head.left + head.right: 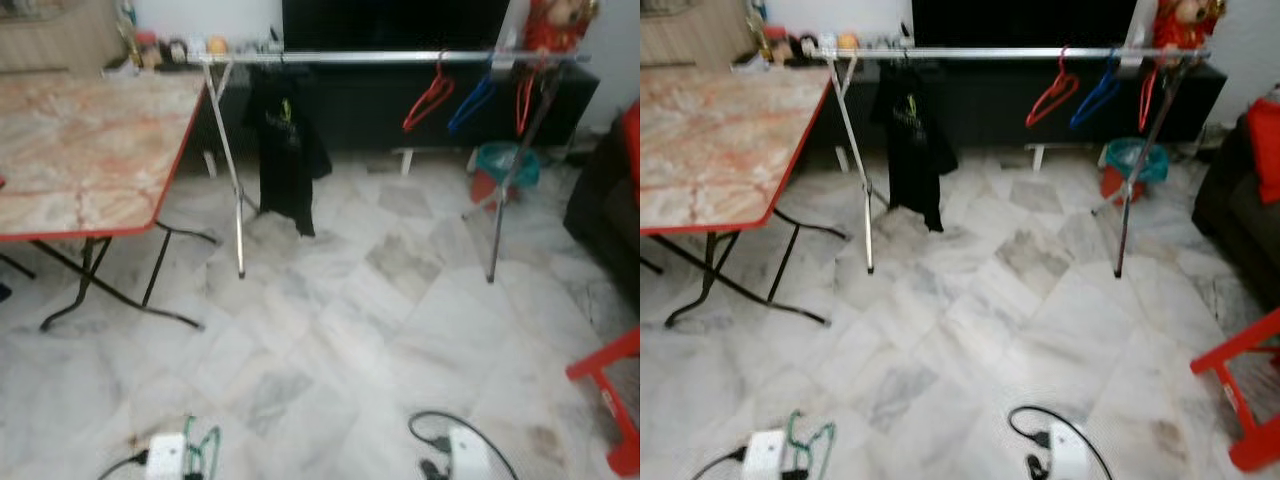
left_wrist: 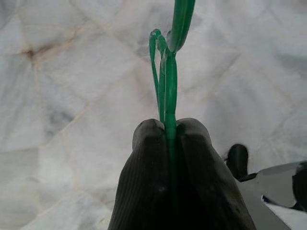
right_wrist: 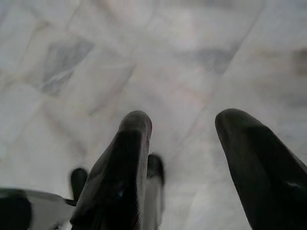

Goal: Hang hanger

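though light and thin, the green hanger sits pinched in the left gripper jaws, the right gripper wide, rail well ahead.

A clothes rail stands ahead across the floor, a garment hanging toward its left and three hangers toward its right. A folding table stands left of it, a basket behind the rail's right leg.
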{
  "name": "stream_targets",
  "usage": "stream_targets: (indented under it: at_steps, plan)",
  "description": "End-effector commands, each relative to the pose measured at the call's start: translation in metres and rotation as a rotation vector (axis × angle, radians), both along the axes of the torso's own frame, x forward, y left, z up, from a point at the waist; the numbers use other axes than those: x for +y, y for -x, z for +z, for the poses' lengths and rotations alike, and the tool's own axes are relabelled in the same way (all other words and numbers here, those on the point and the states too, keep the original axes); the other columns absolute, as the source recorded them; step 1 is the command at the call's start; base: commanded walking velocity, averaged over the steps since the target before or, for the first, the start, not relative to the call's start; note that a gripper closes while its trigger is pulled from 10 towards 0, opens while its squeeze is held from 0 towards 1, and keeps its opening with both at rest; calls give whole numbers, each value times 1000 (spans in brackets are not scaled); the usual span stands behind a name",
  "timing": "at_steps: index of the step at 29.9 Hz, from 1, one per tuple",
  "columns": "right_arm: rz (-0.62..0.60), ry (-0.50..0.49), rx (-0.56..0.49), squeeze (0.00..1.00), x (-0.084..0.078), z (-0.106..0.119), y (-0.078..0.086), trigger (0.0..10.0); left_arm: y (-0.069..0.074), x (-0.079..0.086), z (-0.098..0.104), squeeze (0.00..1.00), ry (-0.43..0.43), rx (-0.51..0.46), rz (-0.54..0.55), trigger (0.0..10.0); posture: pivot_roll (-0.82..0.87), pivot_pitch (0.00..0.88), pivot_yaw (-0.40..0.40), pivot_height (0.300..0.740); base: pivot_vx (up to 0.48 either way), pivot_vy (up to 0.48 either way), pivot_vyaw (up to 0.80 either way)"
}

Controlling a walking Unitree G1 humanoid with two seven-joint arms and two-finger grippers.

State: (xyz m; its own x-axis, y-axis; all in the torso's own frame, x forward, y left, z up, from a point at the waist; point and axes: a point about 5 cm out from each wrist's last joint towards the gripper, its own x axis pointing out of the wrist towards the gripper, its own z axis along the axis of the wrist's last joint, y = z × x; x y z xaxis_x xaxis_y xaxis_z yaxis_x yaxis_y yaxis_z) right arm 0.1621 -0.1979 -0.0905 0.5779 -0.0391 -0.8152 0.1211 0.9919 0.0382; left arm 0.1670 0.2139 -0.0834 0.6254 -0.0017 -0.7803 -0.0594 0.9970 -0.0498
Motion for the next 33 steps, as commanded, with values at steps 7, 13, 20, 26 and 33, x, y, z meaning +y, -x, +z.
stream_targets:
  at_steps: [7, 13, 20, 26, 33]
  plan:
    - [13, -26, -5, 0, 12, -1, -1, 10000, 5, 10, 0, 0, -3, -9, 37, 10000, -42, 0, 8, 740, 0, 0, 0]
    - [16, -24, 1, 0, 12, -1, 0, 10000, 6, 9, 0, 0, -1, -3, 17, 10000, -41, 0, 6, 740, 149, 0, 0]
    - [11, -28, 13, 0, 12, -2, 0, 10000, 10, 8, -2, 0, -3, 16, 10, 10000, -43, 0, 6, 740, 311, 0, -454]
    - [20, -25, 8, 0, 12, -2, 0, 10000, 9, 7, -2, 0, 0, 17, 12, 10000, -40, 0, 4, 740, 342, 0, -252]
    - [21, -25, 7, 0, 12, -1, -1, 10000, 9, 7, -2, 0, 0, 20, -1, 10000, -41, 0, 5, 740, 370, 0, 0]
